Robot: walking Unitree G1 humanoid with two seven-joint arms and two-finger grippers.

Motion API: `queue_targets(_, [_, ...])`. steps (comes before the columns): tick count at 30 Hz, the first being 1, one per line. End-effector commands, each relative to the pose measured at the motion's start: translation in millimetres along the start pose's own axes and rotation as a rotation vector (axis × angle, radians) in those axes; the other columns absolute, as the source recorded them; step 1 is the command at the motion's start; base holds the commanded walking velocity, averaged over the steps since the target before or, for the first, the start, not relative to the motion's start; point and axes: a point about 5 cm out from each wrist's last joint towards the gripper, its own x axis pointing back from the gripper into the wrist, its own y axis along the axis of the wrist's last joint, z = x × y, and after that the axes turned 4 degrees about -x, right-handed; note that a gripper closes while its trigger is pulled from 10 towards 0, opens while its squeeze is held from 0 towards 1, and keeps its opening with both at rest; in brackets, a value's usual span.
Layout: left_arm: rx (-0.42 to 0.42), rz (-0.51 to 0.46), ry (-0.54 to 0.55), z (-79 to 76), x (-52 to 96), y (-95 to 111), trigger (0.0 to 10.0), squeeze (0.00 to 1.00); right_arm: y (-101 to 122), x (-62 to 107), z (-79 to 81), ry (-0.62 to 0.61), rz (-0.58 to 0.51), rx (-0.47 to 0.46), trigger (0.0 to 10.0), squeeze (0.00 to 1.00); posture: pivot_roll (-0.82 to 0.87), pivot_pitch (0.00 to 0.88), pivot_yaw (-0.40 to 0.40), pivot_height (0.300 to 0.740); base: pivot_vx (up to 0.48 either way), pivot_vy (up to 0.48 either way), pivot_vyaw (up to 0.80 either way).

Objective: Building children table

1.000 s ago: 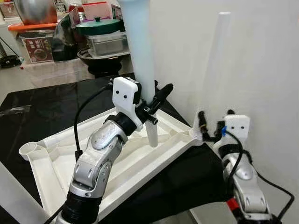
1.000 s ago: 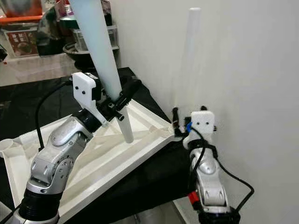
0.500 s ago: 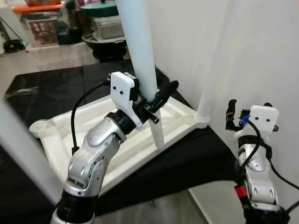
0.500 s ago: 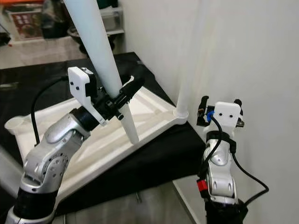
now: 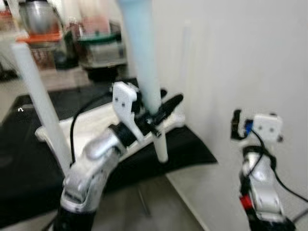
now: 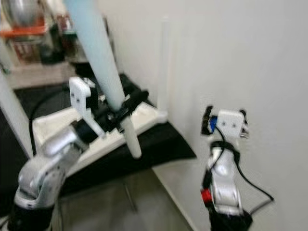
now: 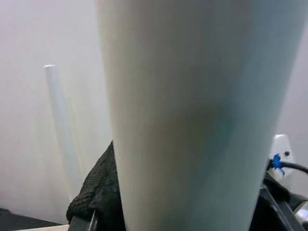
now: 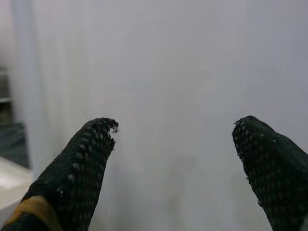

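Pulled back from the work, the robot now sees the upturned white tabletop (image 5: 103, 126) farther off on the black surface (image 5: 29, 159), and the head views are blurred, so the shift reads as the camera's own rather than the table's. The right gripper (image 6: 224, 115), which a second ago was at the corner socket beside the fitted leg by the wall (image 6: 164, 62), now hangs apart from it near the white wall; its wrist view shows both fingers (image 8: 79, 163) spread wide with nothing between them. The left gripper (image 5: 161, 108) has its fingers clamped around a pale table leg (image 5: 144, 72), gripped low on the shaft so the narrow end (image 5: 161, 153) pokes out beneath, free to be lowered into a socket. That leg is carried nearly upright, apparently to match the angle it needs for insertion. Another leg (image 5: 41, 103) already stands at the tabletop's near left corner. The tabletop lies underside up, which leaves its sockets facing the robot. With at least two legs seated and one in hand, the build looks partway done; the step in hand seems to be bringing this leg to an open corner.
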Motion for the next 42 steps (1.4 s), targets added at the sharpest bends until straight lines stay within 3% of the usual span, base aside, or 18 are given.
queue_targets(1, [-0.010, 0.009, 0.015, 2.7, 1.8, 0, 10.0, 0.00, 1, -1.2, 4.1, 0.016, 0.005, -0.011, 10.0, 0.00, 0.00, 0.000, 0.009, 0.740, 0.000, 0.000, 0.00])
queue_targets(9, [-0.052, 0.101, 0.118, 10.9, 15.6, -17, 10.0, 0.00, -1, 0.2, 9.2, 0.051, 0.023, -0.027, 10.0, 0.00, 0.00, 0.000, 0.007, 0.740, 0.000, 0.000, 0.00])
queue_targets(11, [-0.083, 0.152, 0.168, 13.6, 25.7, -25, 10.0, 0.00, -3, 0.8, 10.4, 0.061, 0.031, -0.028, 10.0, 0.00, 0.00, 0.000, 0.004, 0.740, 0.000, 0.000, 0.00])
queue_targets(15, [-0.120, 0.171, 0.171, 12.5, 30.4, -28, 10.0, 0.00, -3, 0.7, 12.0, 0.070, 0.033, -0.030, 10.0, 0.00, 0.00, 0.000, 0.001, 0.740, 0.000, 0.000, 0.00])
queue_targets(17, [-0.207, 0.226, 0.181, 12.9, 37.0, -35, 10.0, 0.00, -4, -0.2, 17.5, 0.101, 0.045, -0.035, 10.0, 0.00, 0.01, 0.000, -0.002, 0.740, 0.000, 0.000, 0.00])
queue_targets(20, [-0.247, 0.275, 0.248, 17.6, 44.0, -42, 10.0, 0.00, -6, -0.1, 23.9, 0.142, 0.057, -0.045, 10.0, 0.00, 0.01, 0.000, -0.003, 0.740, 0.000, 0.000, 0.00])
queue_targets(24, [-0.284, 0.239, 0.356, 27.7, 49.1, -34, 10.0, 0.00, -5, 2.3, 31.0, 0.203, 0.058, -0.063, 10.0, 0.00, 0.01, 0.000, -0.007, 0.740, 0.000, 0.000, 0.00])
queue_targets(30, [-0.333, 0.244, 0.429, 37.7, 61.0, -30, 10.0, 0.00, -6, 7.3, 43.7, 0.295, 0.057, -0.083, 10.0, 0.00, 0.02, 0.000, -0.012, 0.740, 0.000, 0.000, 0.00])
queue_targets(42, [-0.321, 0.256, 0.399, 24.1, 65.5, -37, 10.0, 0.00, -9, 7.1, 55.7, 0.368, 0.073, -0.067, 10.0, 0.00, 0.04, 0.000, -0.023, 0.740, 0.000, 0.000, 0.00])
